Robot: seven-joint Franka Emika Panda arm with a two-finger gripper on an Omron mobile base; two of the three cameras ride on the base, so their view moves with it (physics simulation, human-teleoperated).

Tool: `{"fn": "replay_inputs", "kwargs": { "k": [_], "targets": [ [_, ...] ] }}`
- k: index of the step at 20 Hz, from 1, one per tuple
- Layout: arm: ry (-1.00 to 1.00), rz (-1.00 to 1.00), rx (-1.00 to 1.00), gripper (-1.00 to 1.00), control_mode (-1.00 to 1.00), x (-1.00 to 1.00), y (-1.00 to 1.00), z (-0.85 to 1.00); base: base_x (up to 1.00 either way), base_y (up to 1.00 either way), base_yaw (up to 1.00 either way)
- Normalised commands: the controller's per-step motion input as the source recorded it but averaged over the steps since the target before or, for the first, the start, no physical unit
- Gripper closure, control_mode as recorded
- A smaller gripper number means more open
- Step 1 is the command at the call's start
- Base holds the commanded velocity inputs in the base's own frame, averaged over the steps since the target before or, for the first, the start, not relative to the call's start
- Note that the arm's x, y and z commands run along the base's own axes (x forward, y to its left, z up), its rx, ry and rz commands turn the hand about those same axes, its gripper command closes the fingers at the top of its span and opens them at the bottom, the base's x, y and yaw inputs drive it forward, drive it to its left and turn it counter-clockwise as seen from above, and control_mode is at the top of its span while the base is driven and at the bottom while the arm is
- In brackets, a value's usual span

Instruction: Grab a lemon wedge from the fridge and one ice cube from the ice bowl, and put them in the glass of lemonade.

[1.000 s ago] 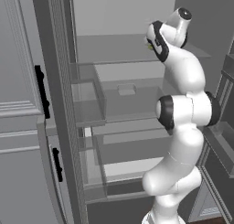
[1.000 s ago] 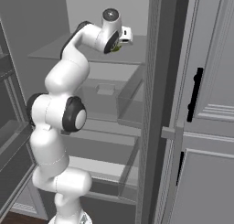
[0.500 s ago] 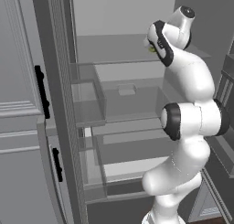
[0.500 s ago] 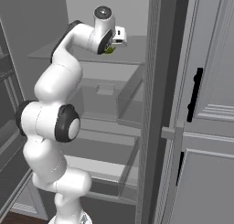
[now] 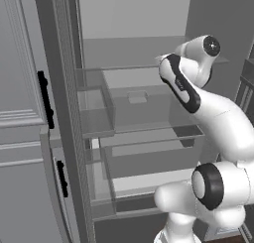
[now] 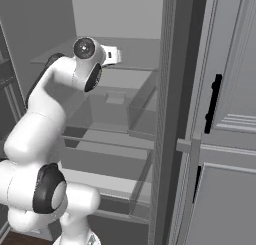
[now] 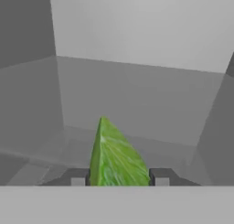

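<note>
Pale fridge walls and glass shelves stand all around the raised arm. Between the pincer's two dark tips sits the lemon wedge, its point aimed away from the hand, each tip pressed against a flank, so the jaws are about half closed on it. I'd guess it is light, soft and a bit slick; gripping the broad flanks near the thick middle seems safest, without squeezing hard.

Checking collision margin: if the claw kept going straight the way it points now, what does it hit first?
The claw is shut on the lemon wedge. Past the wedge the way looks free up to the glass shelf, likely the first contact; depth is unclear.
</note>
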Motion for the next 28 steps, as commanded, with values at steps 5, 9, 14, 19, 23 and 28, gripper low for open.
{"fn": "replay_inputs", "kwargs": {
  "k": [5,9,14,19,23,28],
  "targets": [
    [0.06,0.0,0.08,1.0,-1.0,-1.0,0.0,0.26,0.0,0.0,0.0],
    [0.19,0.0,0.02,1.0,-1.0,-1.0,0.0,0.26,0.0,0.0,0.0],
    [0.29,0.0,-0.02,1.0,-1.0,-1.0,0.13,-0.16,0.0,0.0,0.0],
    [0.18,0.04,-0.08,1.0,-1.0,-0.82,0.1,-0.8,0.0,0.0,0.0],
    [0.13,0.05,-0.06,1.0,-1.0,-0.63,0.06,-0.99,0.0,0.0,0.0],
    [0.2,0.04,-0.03,1.0,-1.0,-0.64,0.08,-0.92,0.0,0.0,0.0]
  ]
}}
